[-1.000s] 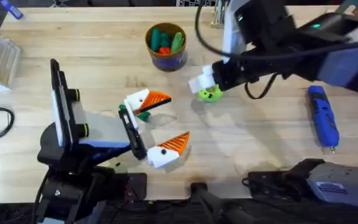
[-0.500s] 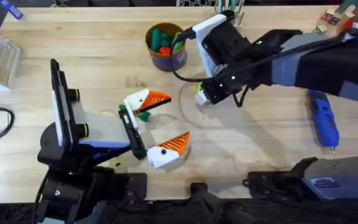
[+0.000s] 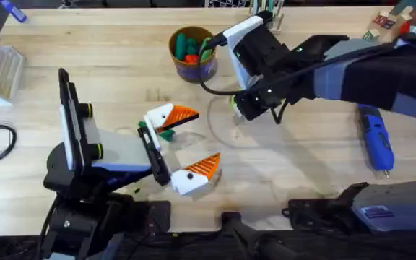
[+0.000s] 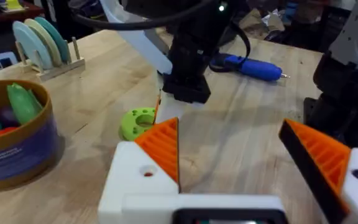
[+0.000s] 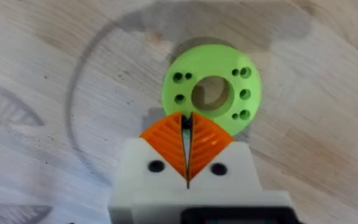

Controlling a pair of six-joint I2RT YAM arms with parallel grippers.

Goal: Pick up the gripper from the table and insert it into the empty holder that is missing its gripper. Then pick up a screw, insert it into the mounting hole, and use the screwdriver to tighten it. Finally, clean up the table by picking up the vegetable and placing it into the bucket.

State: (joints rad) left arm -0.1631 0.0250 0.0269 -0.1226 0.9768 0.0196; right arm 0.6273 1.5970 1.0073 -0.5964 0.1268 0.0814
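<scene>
Hovering over the green disc (image 5: 211, 87), the right gripper (image 5: 186, 140) has come in from slightly farther left and back, pads pressed together, holding a small dark screw; left gripper (image 4: 241, 149) spread wide.

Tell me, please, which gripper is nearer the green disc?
Right. The right gripper hangs directly over the green disc, its shut orange tips at the disc's rim. The left gripper sits farther off, open, toward the table's middle, with bare wood between it and the disc.

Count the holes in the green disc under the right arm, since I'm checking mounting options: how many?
9 visible on the flat bright green plastic disc: one large central hole and eight small holes around it; the near edge is covered, so more may be hidden.
</scene>
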